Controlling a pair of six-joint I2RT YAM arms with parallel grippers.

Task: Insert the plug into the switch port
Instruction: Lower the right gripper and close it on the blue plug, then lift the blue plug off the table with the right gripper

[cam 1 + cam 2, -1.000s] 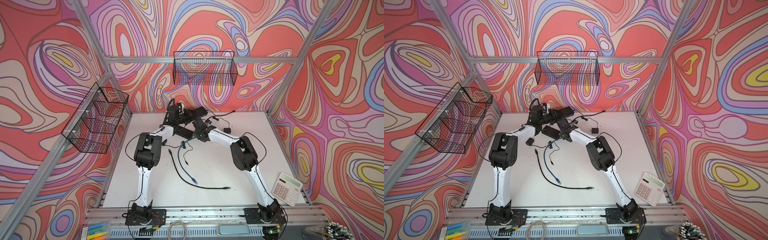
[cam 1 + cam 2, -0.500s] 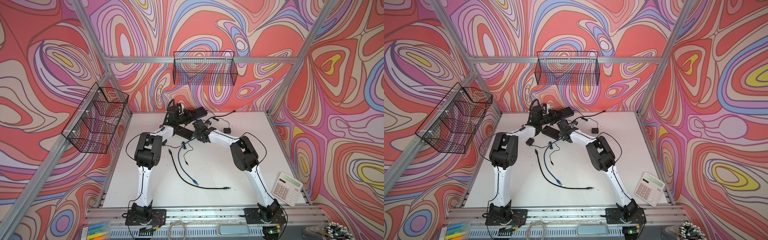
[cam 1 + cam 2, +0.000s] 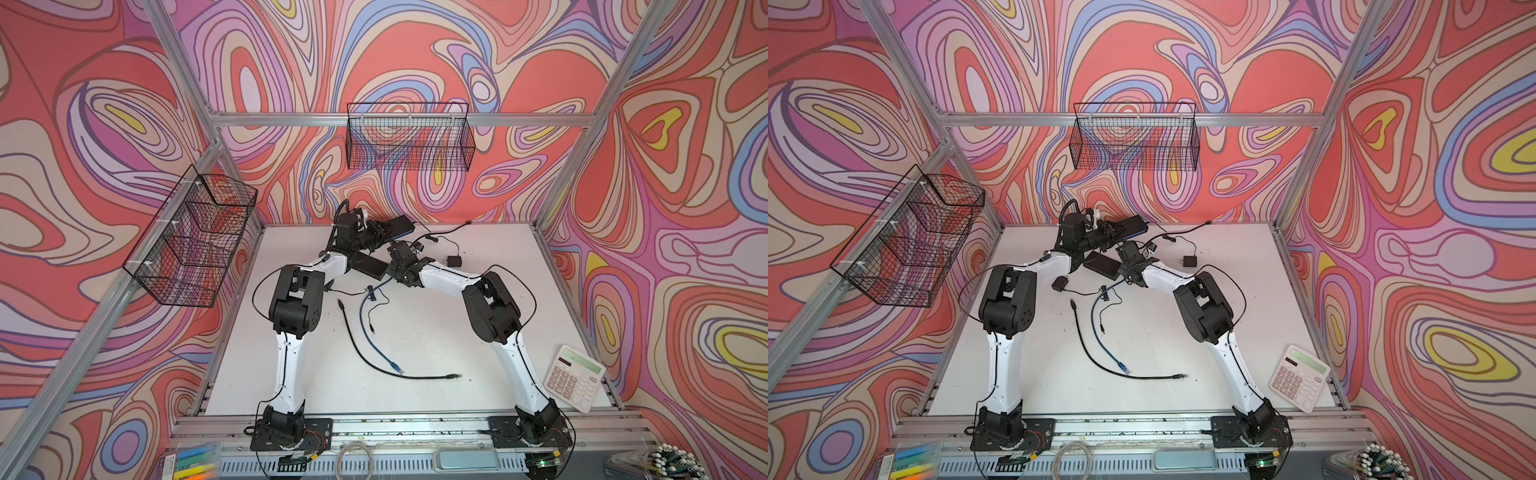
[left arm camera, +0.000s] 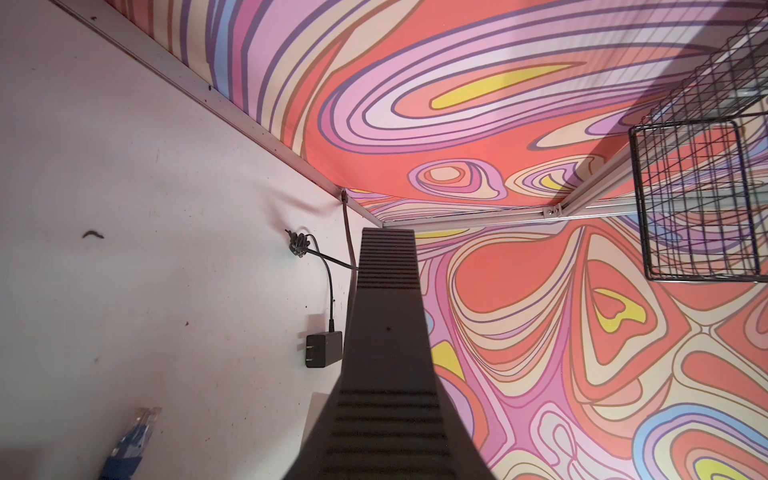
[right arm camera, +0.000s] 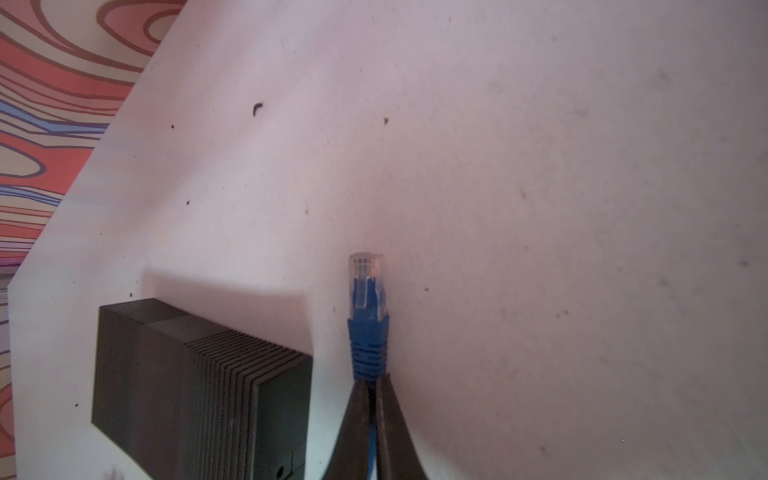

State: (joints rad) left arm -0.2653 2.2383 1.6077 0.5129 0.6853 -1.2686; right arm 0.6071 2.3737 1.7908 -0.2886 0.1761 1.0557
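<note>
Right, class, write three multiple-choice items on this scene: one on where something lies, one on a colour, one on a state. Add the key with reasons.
1. Where does the calculator lie?
A) at the table's near right corner
B) at its far left corner
C) at its middle

2. What colour is the boot of the Ethernet plug?
A) red
B) blue
C) green

3. How is the right end effector?
A) wide open
B) shut on the Ethernet plug's boot
C) shut on the calculator

Key:
1 A, both top views show it by that corner.
2 B, the right wrist view shows a blue boot behind the clear tip.
3 B, its fingers pinch the boot's rear end.
</note>
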